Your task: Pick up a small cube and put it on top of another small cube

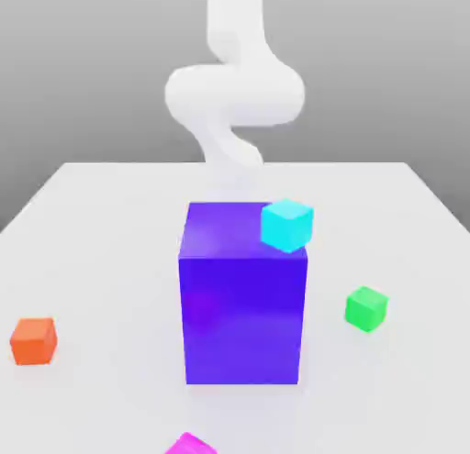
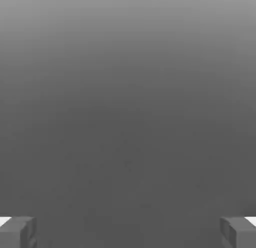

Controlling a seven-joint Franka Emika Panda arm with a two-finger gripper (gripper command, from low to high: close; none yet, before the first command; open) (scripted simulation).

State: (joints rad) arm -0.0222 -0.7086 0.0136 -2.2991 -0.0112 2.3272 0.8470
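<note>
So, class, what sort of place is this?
Probably a simulated tabletop test scene: a bare white table, plain coloured blocks such as the big purple-blue block and green cube, against an empty grey backdrop.

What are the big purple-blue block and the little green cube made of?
Both are simulator renders, so this is a guess. The big purple-blue block looks like glossy plastic: its front carries a soft sheen. The little green cube looks like matte plastic, with flat, even colour on each face.
</note>
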